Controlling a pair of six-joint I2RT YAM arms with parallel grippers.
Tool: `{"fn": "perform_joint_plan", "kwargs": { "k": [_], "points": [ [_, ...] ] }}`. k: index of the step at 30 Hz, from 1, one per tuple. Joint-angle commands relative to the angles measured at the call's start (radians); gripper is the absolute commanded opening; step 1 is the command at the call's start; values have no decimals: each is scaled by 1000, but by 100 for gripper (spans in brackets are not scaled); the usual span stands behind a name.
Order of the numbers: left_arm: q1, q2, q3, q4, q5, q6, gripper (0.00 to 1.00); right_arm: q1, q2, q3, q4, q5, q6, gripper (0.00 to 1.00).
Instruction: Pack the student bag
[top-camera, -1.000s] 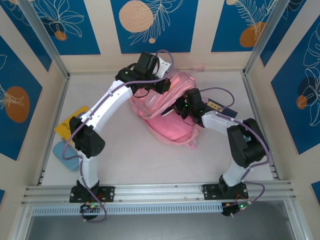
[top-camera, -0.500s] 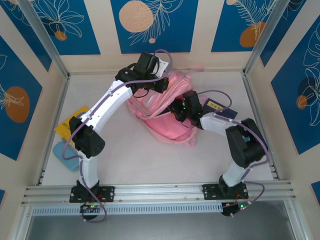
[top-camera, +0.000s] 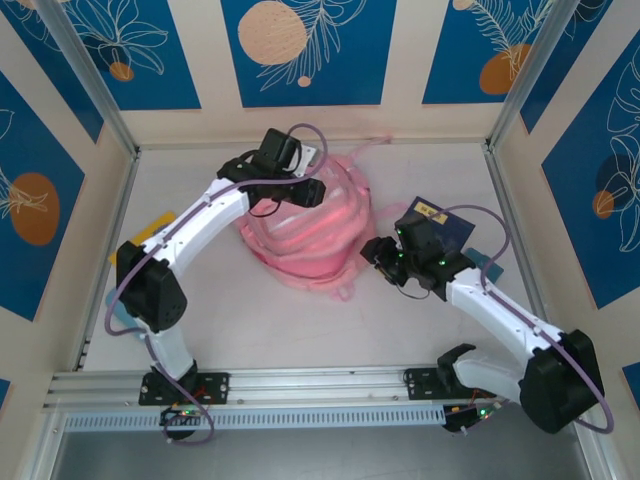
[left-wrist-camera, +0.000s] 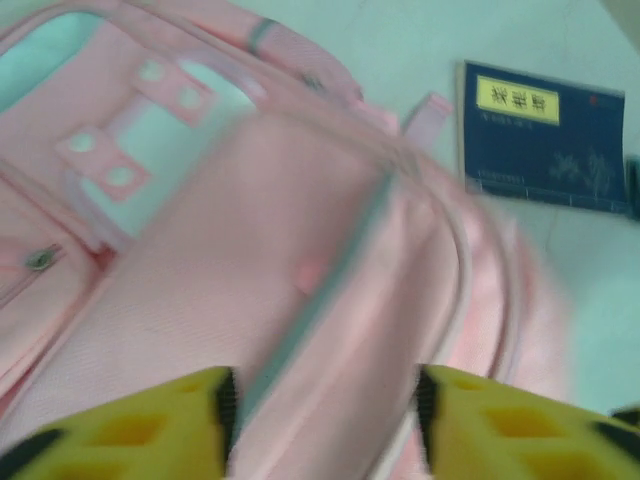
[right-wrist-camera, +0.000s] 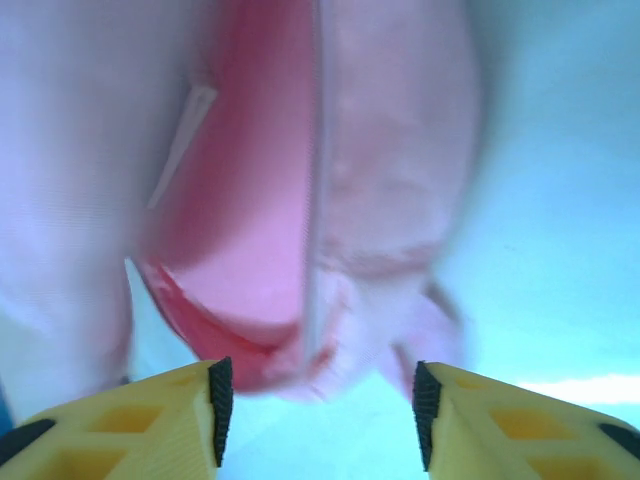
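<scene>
Mid-frame, the soft, floppy student bag (top-camera: 305, 235) should sag when lifted; its pink strap (left-wrist-camera: 430, 112) likely offers firm hold. Left gripper (left-wrist-camera: 325, 400) and right gripper (right-wrist-camera: 320, 395) both gape, empty.

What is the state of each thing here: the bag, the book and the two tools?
student bag, lies slumped on the table, held by no tool; zips too blurred to judge.
left tool, open, empty, above the bag.
right tool, open, empty, facing the bag.
dark blue book, closed, flat on the table.
</scene>
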Motion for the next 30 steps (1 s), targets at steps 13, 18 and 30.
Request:
{"fn": "perform_joint_plan", "kwargs": {
  "k": [13, 18, 30],
  "points": [
    [442, -241, -445, 52, -150, -188, 100, 59, 352, 453, -144, -50, -239, 84],
    [600, -272, -568, 61, -185, -253, 100, 92, 452, 522, -119, -118, -235, 86],
    [810, -130, -638, 108, -204, -279, 100, 120, 463, 572, -116, -158, -240, 91]
  ]
}}
